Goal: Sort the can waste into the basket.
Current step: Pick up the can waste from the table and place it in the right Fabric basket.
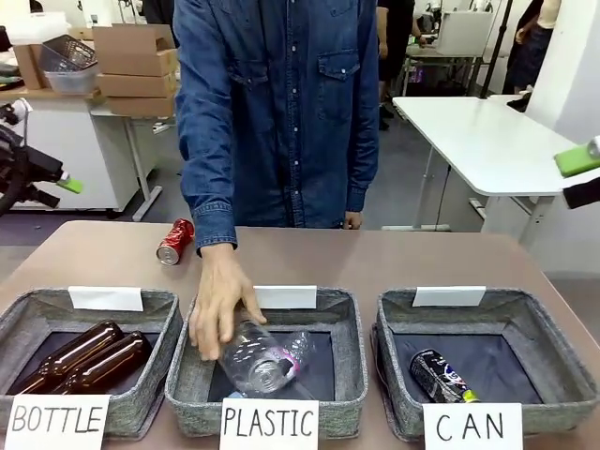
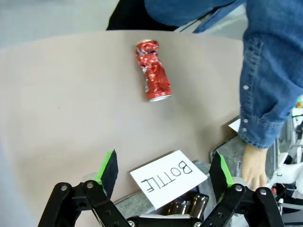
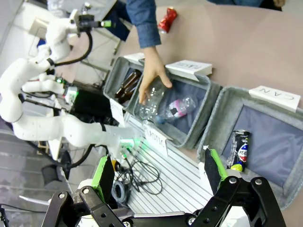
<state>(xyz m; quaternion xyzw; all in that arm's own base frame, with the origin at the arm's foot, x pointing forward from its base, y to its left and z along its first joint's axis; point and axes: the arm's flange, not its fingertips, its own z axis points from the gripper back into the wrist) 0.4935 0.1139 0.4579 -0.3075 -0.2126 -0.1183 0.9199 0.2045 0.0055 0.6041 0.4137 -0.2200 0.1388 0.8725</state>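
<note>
Black can (image 1: 441, 375) lies in CAN basket (image 1: 555, 339); red can (image 1: 175, 241) on side on bare table (image 1: 403, 258) beyond BOTTLE basket (image 1: 167, 314). Your left gripper (image 2: 164, 166) jaws wide, empty, red can ahead; right gripper (image 3: 157, 168) wide, empty too. Step: reach for red can. Next: lower left, straddle can, avoid person's hand (image 1: 220, 305).

White arm links (image 3: 52, 128), black cable (image 3: 90, 45), black fingers (image 2: 110, 175), green pads (image 2: 103, 166), blue denim sleeve (image 2: 270, 80), seemingly snap-buttoned.

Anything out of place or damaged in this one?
The red can lies crumpled on its side on the table, outside the CAN basket, which already holds the black can.
</note>
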